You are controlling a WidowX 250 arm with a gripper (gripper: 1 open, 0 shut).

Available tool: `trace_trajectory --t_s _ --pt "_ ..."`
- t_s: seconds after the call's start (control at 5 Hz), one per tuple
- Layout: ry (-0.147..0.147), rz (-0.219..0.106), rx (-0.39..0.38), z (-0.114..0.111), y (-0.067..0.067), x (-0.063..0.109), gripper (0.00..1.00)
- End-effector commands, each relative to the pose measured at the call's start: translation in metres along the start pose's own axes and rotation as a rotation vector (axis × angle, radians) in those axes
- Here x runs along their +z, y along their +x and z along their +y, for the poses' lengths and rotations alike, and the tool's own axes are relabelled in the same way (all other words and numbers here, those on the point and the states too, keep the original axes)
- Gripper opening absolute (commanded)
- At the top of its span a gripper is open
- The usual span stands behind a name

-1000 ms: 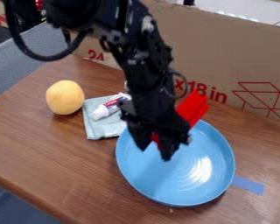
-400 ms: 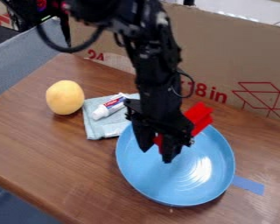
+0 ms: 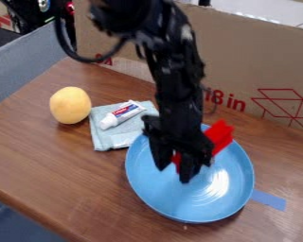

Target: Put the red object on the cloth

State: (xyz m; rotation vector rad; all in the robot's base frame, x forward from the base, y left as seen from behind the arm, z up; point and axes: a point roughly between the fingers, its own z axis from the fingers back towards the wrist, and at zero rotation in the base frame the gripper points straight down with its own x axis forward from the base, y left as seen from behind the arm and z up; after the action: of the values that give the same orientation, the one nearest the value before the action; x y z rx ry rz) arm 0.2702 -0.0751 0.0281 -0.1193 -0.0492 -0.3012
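Camera view, single: one dark robot arm, reaching down from the top of the frame over a round blue plate point(image 3: 186, 200). Item, gripper point(image 3: 182, 170): black, at the plate's upper part, its fingertips pointing down; two fingers visible, standing apart, with a slice of blue showing between the tips. The red object is pinched higher up between them, the arm's own parts partly hiding that spot. Item, red object point(image 3: 219, 136): bright red, elongated, its larger visible portion beside the gripper at the plate's upper right edge, a smaller patch of red showing by the fingers; the middle is partly covered. Long axis, as far as it shows, slanting from the upper right down toward the fingers at lower left. Most of the visible red lies to the right of and above the fingertips in the frame. Item, cloth point(image 3: 113, 138): pale blue-green, folded, on the wooden desk point(image 3: 53, 168), just left of the plate, bearing a white tube with a red label point(image 3: 120, 115). Item, round yellow object point(image 3: 71, 105): left of the cloth. Transfer, in judgement, outstanding: leftward to the cloth, whose lower part offers the freer landing, the tube taking the upper.
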Motion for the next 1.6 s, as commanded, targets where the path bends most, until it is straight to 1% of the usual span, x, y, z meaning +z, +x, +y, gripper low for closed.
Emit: trace_trajectory --t_s 0.0,0.2,0.4,0.6,0.8,1.0,1.2,1.4 --pt "0.040 -0.005 -0.005 -0.030 0.007 -0.031 0.00" --pt "0.052 -0.045 0.002 -0.035 -0.002 -0.009 0.00" --pt "0.028 -0.092 0.011 -0.025 -0.003 0.023 1.00" --pt "0.033 -0.118 0.025 -0.014 -0.005 0.041 1.00" --pt "0.036 -0.112 -0.020 -0.019 0.002 0.026 1.00" --pt "0.041 -0.118 -0.067 -0.041 0.011 0.031 1.00" --pt "0.046 -0.123 -0.153 -0.068 0.018 0.045 1.00" --pt "0.012 -0.102 -0.180 -0.076 0.000 0.029 1.00"
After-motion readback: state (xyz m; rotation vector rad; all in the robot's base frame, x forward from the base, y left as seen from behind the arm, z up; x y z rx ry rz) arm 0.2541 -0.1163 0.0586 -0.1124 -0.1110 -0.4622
